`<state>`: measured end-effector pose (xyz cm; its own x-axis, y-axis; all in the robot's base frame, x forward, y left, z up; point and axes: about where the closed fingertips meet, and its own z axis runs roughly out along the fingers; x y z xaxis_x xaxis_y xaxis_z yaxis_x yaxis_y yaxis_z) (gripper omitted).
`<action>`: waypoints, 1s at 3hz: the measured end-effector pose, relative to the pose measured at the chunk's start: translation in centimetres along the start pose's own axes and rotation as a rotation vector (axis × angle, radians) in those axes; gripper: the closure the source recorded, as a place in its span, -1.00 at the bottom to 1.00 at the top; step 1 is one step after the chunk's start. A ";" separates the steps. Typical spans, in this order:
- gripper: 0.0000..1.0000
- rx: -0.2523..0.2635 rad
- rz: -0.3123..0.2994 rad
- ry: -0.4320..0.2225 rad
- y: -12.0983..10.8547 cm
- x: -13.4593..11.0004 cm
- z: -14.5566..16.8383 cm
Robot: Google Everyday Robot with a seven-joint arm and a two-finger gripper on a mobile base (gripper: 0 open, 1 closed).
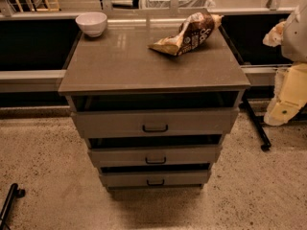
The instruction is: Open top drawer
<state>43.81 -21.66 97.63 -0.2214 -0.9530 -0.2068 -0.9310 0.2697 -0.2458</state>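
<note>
The top drawer (155, 122) is the uppermost and widest of three grey-brown drawers in a cabinet in the middle of the view. Its flat front carries a small dark handle (155, 128) at the centre. A dark gap shows between the front and the countertop above it. My gripper (282, 110), a cream and white shape, hangs at the right edge of the view. It is well to the right of the cabinet, higher than the countertop, and touches nothing.
Two lower drawers (155, 155) (155, 178) have like handles. A white bowl (91, 23) and a crumpled brown snack bag (188, 34) lie on the countertop (120, 61). A dark wheeled leg (256, 128) stands right of the cabinet, another (9, 202) at the lower left. The floor is speckled.
</note>
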 end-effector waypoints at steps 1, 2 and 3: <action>-1.00 0.000 0.000 0.000 0.0 0.0 0.0; -1.00 -0.040 0.018 -0.003 -0.1 -0.1 3.4; -1.00 -0.076 -0.018 -0.054 2.2 -0.6 8.7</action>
<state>44.41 -19.30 88.94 -0.1900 -0.9483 -0.2543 -0.9545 0.2391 -0.1781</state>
